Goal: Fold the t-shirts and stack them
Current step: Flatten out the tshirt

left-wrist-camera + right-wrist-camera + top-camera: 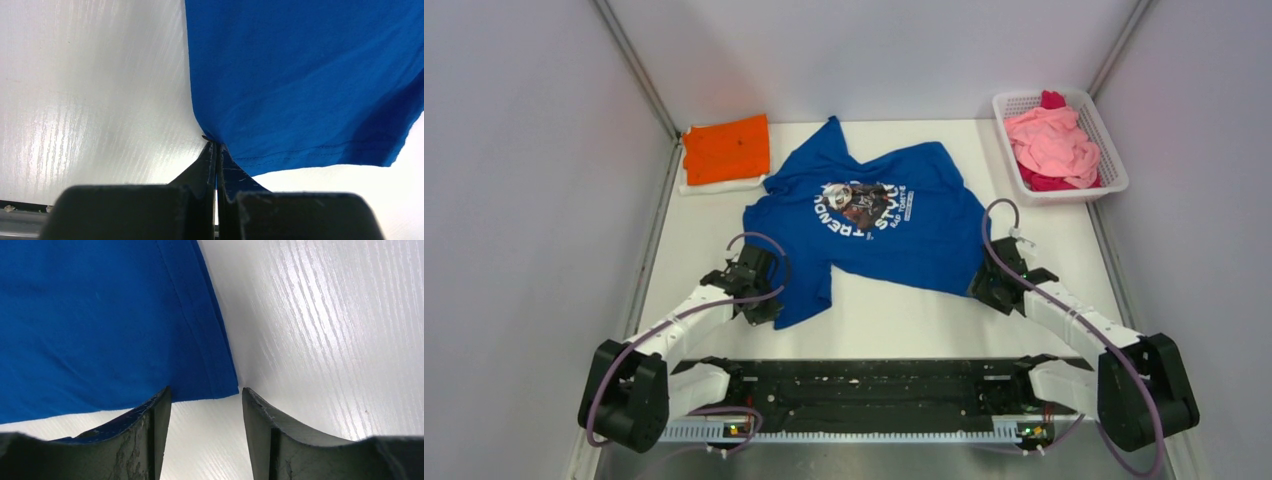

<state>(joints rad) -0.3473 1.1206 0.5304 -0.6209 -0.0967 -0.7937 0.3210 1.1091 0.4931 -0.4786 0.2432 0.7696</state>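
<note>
A royal-blue t-shirt [874,215] with a white chest graphic lies spread and rumpled across the middle of the table. My left gripper [759,288] is at its near left edge, shut on a corner of the blue cloth [300,75], pinched at the fingertips [216,146]. My right gripper [987,283] is at the shirt's near right corner. Its jaws stand apart [206,395], and the hemmed corner of the blue shirt [100,315] lies just ahead of the gap, untouched. A folded orange t-shirt [726,150] lies at the back left. Pink and magenta t-shirts [1052,145] are heaped in the basket.
A white mesh basket [1114,172] stands at the back right corner. A white layer [714,186] shows under the orange shirt. White walls close in the table on three sides. Both arm bases sit on a black rail [874,385] at the near edge.
</note>
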